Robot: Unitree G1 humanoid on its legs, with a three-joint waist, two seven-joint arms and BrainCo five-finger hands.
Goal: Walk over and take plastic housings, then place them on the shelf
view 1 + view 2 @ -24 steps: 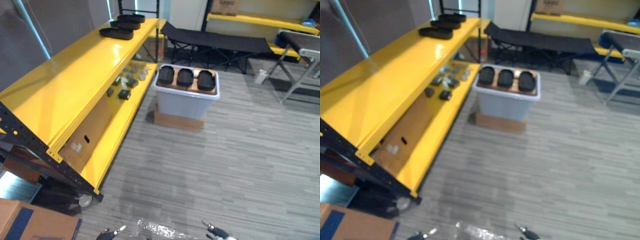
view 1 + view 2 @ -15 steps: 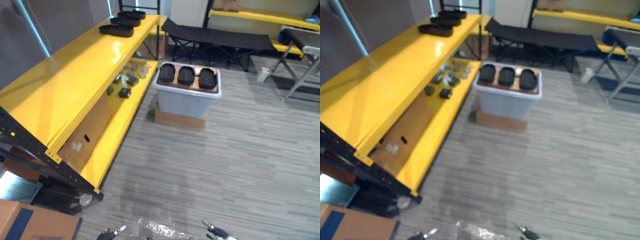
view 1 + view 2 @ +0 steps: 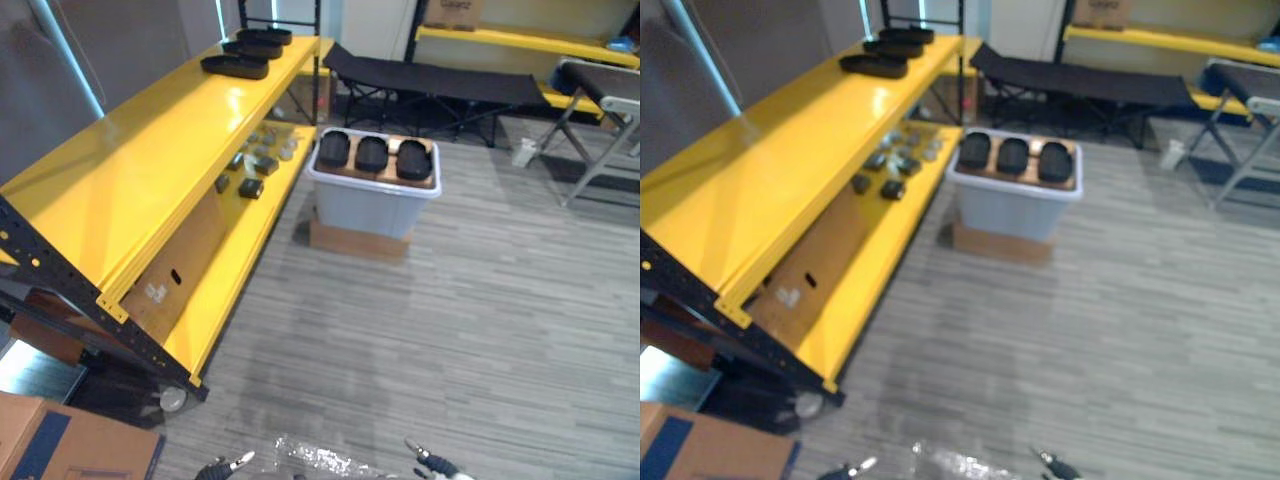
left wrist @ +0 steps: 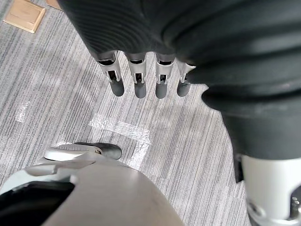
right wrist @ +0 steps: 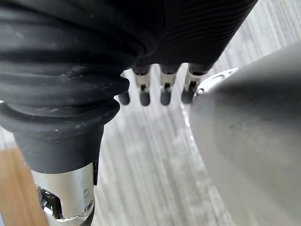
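Three black plastic housings [image 3: 371, 155] lie side by side on top of a grey bin [image 3: 368, 208] across the floor from me. More black housings [image 3: 233, 66] sit at the far end of the long yellow shelf's [image 3: 130, 170] top board. My left hand [image 4: 141, 82] and right hand [image 5: 153, 89] hang low over the grey floor, fingers straight and holding nothing. Their tips show at the bottom of the eye views, the left hand [image 3: 225, 467] and the right hand [image 3: 432, 464], far from the bin.
The bin rests on a flat cardboard box [image 3: 355, 242]. Small dark parts [image 3: 252, 162] lie on the shelf's lower board. A black folding cot [image 3: 430, 80], a second yellow rack [image 3: 520, 42] and a folding table [image 3: 600, 95] stand behind. A cardboard box [image 3: 60, 450] sits lower left.
The whole picture sways slightly as the camera moves. The housings, the bin and both hands stay as they were.
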